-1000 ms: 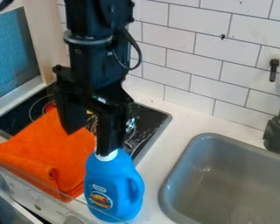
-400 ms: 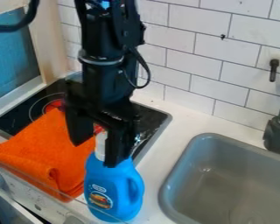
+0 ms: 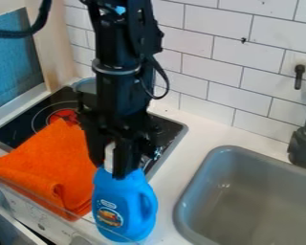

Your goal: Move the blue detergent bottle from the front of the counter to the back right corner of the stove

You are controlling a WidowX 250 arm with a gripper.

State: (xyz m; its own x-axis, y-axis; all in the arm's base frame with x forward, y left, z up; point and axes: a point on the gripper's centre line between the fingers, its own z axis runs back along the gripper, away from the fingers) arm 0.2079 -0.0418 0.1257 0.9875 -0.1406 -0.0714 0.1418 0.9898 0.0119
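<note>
The black gripper hangs from the top left over the counter's front, its fingers closed in around the white neck and cap of a blue detergent bottle. The cap shows between the two fingers. Upright on the counter, the bottle has its handle hole toward the right. Just left of it lies a folded orange cloth, spread partly over the black stovetop.
Behind the arm is the black stovetop with a grey pot at its back. A grey sink with a black faucet lies right. White counter runs between them. Tiled wall rises behind.
The gripper has shifted right and back over the bottle's top, and its fingers have drawn together around the cap. The bottle and cloth have stayed in place.
</note>
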